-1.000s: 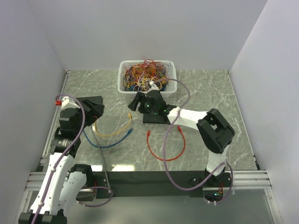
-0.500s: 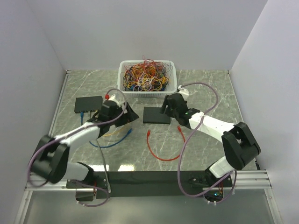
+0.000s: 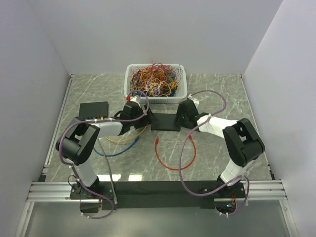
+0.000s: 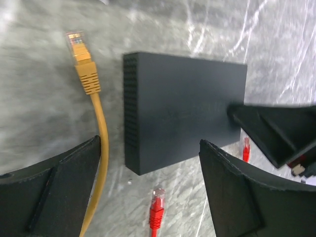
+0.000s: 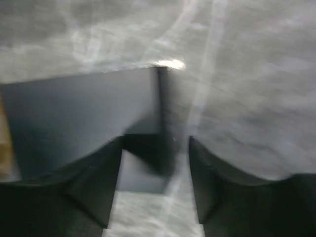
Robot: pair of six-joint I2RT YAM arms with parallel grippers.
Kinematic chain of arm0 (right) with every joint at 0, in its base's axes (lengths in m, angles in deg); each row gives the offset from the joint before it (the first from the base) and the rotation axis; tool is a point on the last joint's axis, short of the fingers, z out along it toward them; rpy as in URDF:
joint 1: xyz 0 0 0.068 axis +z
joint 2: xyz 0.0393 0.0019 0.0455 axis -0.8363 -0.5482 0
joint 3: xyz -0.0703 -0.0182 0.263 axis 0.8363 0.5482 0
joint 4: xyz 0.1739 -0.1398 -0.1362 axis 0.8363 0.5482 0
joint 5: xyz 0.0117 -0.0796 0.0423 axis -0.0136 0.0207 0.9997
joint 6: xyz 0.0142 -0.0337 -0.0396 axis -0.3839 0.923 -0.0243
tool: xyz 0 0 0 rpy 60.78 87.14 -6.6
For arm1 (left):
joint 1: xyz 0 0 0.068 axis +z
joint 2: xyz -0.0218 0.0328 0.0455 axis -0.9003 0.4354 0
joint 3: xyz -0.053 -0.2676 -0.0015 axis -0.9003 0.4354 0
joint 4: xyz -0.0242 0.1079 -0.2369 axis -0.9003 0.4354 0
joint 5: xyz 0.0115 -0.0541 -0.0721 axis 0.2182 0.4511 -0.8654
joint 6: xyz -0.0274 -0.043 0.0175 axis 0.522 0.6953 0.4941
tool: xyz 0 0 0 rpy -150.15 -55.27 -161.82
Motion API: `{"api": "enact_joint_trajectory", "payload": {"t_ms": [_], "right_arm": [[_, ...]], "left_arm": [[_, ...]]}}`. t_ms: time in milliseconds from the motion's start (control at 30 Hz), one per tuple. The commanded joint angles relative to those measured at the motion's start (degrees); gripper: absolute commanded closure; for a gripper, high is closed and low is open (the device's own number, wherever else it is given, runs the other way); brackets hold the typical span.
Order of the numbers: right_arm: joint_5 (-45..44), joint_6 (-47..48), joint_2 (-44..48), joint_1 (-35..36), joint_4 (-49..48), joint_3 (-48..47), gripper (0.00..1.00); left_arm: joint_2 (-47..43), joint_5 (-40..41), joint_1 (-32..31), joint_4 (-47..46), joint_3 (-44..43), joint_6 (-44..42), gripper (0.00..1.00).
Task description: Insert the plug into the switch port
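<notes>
While both arms reach in low over the bench point(image 3: 222, 94) from opposite sides, the black switch point(image 4: 182, 113) lies flat between the two hands. Left hand point(image 4: 148, 148): fingers point(image 4: 49, 192) wide apart, clamped on nothing, with the switch's near corner just ahead of the gap. Yellow plug point(image 4: 81, 59): loose on the bench, ahead and to the left of that hand, beside the switch's ribbed side but apart from it. Its yellow cable point(image 4: 101, 148) runs back along the inner edge of the left finger. Red plug point(image 4: 157, 210): low in the left hand's gap, near the switch's corner, not touching it. Right hand point(image 5: 155, 148): at the end of the switch farthest from the left hand, fingers apart, the switch's edge lying in the gap. Its view is blurred, so I cannot tell whether a finger presses on the housing. Well beyond both hands stands a white basket point(image 3: 132, 94) of tangled cables. Out past the left hand's outer side sits a second black box point(image 3: 94, 109).
</notes>
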Motion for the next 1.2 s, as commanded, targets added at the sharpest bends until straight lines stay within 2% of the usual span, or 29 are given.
{"api": "enact_joint_trajectory", "payload": {"t_ms": [0,200,400,467,633,800,900,1067,1167], "right_arm": [[4.5,0.8,-2.8,0.1,-2.3,-2.9,0.44],[6.5,1.2,-5.1,0.8,-3.2,-3.4,0.65],[8.0,1.9,-6.8,2.9,-3.8,-4.3,0.75],[8.5,2.3,-7.5,3.8,-3.9,-5.1,0.76],[8.1,3.0,-9.1,10.0,-3.6,-7.3,0.77],[6.9,2.1,-11.4,14.3,-2.8,-9.5,0.77],[6.9,1.6,-13.0,15.2,-3.0,-10.5,0.77],[5.5,2.7,-14.6,15.1,-1.3,-13.4,0.77],[2.5,4.4,-13.9,15.1,1.3,-15.4,0.70]], "left_arm": [[1.3,-1.5,-1.9,-3.4,-2.3,0.2,0.14],[2.6,-1.7,-5.2,-5.7,-0.4,1.8,0.16],[1.2,-1.6,-7.6,-8.3,3.5,3.2,0.18],[-0.3,-1.4,-7.9,-8.1,5.7,3.7,0.19],[-10.7,2.9,-8.0,-4.6,14.1,5.2,0.19],[-24.0,8.2,-7.9,5.8,19.1,6.4,0.18],[-30.5,14.1,-7.9,12.9,20.9,6.9,0.16],[-34.9,19.1,-7.7,20.9,21.0,6.7,0.11],[-35.0,20.9,-7.7,26.6,19.1,7.2,0.11]]}}
